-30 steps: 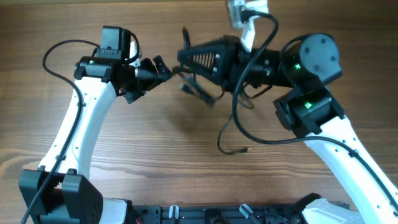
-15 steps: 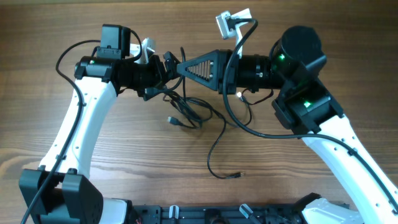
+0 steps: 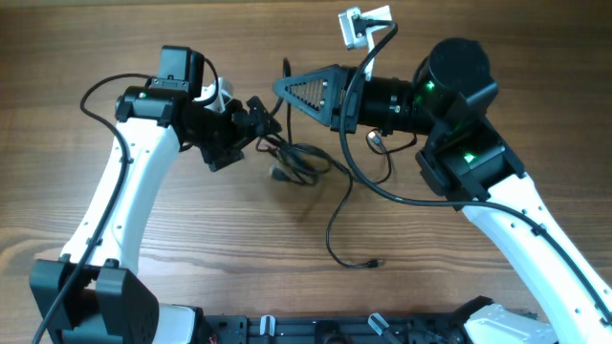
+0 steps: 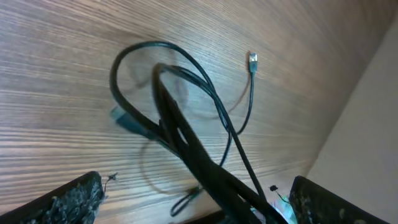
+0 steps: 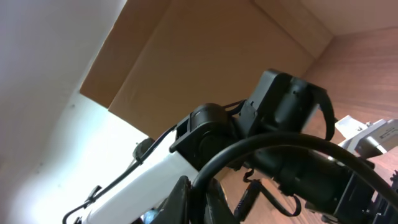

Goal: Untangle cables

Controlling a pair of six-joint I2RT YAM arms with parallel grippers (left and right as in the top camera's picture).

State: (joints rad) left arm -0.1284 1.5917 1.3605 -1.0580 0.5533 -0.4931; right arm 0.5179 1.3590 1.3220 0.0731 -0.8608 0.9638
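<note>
- Overhead view: the cables hang in a loose black bunch above the wooden surface, between the two arms and a little toward the robot.
- One long cord runs out of the bunch toward the robot. It ends in a small plug, well apart from the rest.
- The left gripper is right at the bunch. Its jaws are spread wide.
- From the left wrist, the cords run up between those two fingers and make a big loop out in front. Nothing is pinched there.
- The right gripper is up off the surface, just beside the left one. The bunch is below it and a bit to the side.
- From the right wrist, its jaws look pressed together on one black cord.
- I think the knot is not undone yet.
- The bunch stretches from the left jaws out toward the right arm. The left arm is nearer, so it could close on the cords there. Then the right arm could pull its cord away.
</note>
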